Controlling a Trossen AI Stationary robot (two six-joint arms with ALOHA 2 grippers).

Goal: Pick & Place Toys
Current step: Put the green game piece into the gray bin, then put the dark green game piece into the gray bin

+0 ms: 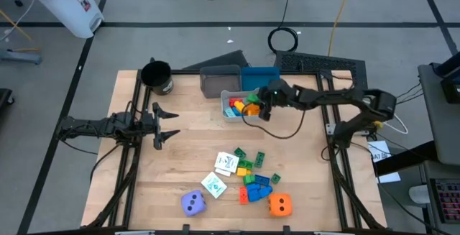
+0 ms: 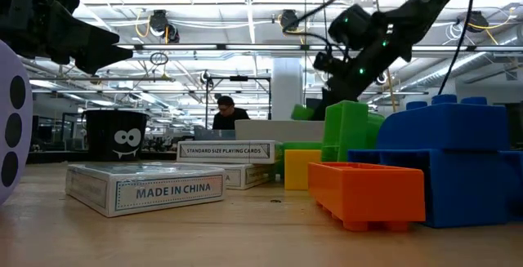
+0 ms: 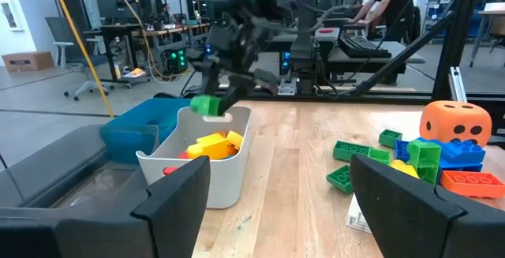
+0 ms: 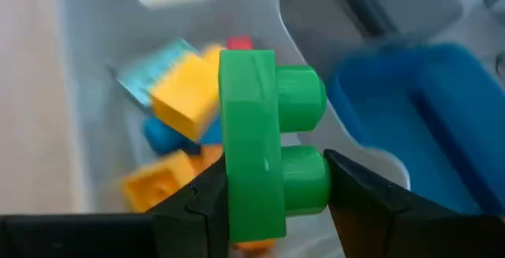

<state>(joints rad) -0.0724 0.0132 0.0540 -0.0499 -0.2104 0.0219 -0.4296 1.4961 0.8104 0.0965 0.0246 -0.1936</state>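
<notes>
Your right end effector (image 4: 272, 195) hung over the small grey bin (image 1: 228, 95), clamped on a green block (image 4: 264, 151) held just above the yellow, orange and blue blocks (image 4: 183, 100) already inside. Your left end effector (image 1: 167, 126) waited with fingers spread above the tabletop (image 1: 194, 156), well apart from the remaining block pile (image 1: 253, 181), the cards (image 1: 226, 163) and two dice (image 1: 280, 205).

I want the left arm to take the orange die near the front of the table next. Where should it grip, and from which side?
Come straight down on the orange die and close on two opposite flat faces. It sits flat on the table, top face clear. Probably use the faces pointing toward and away from the table's front edge: red and blue blocks crowd the side toward the left gripper, which waits open, well away.
</notes>
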